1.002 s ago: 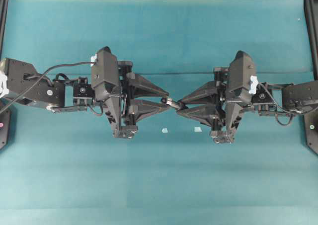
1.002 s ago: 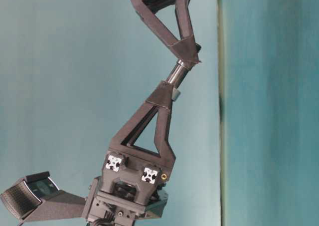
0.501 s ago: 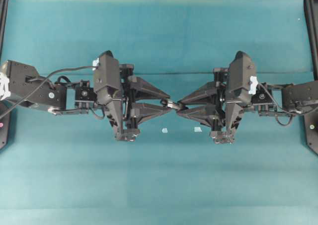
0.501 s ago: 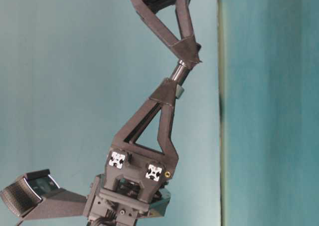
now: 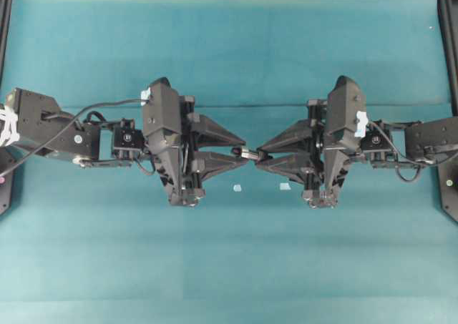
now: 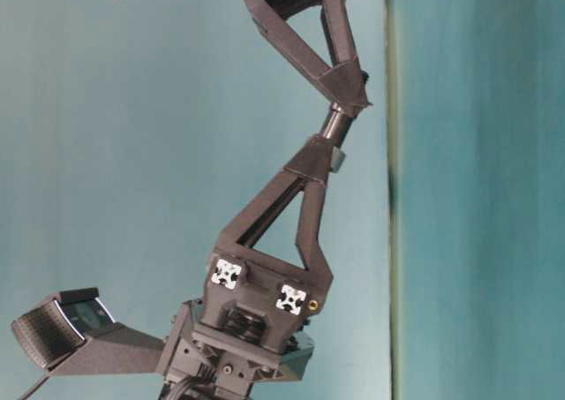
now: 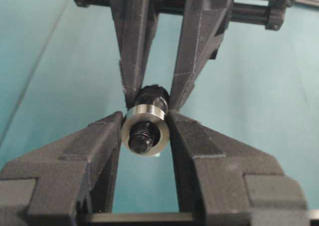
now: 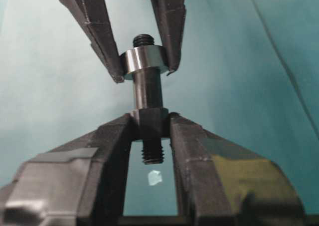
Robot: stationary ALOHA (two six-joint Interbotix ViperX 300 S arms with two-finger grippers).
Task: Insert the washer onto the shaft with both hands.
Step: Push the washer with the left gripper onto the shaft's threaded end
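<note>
Above teal cloth (image 5: 229, 252) — washer (image 7: 144, 128) clamped in left end effector (image 7: 144, 123), shaft (image 8: 147, 94) in right end effector (image 8: 149, 123).

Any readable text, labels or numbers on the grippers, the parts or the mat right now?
None readable in any view.
Small silvery metal washer: no markings.
Dark grey stepped metal shaft: only thread, no markings.
White tape patches on the black arms: blank or too small to read.

The two grippers met tip to tip at mid-table, blocking the 9-to-3 line. Open teal cloth (image 5: 229, 252) lay toward 6 and 12, save two white scraps (image 5: 237, 188) just below.
</note>
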